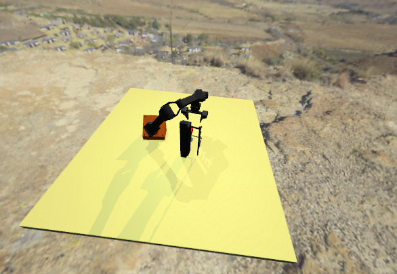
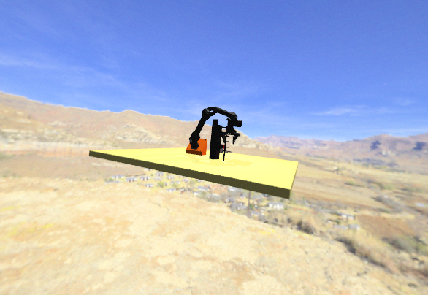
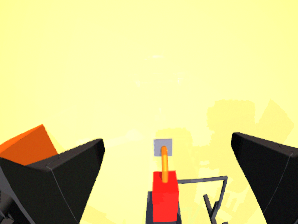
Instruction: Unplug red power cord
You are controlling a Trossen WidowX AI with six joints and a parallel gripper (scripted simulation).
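My gripper is wide open, with nothing between its fingers. It hangs above the red plug; in the wrist view the plug shows at the bottom, apart from both fingers. The orange cord runs from the plug to a small grey square. A dark slab, perhaps the power strip, shows partly under the plug. Whether the plug is seated in it cannot be told, as the plug covers the joint.
A tall black block stands close beside the plug. A thin dark frame rises on the plug's other side. The orange arm base sits on the yellow table.
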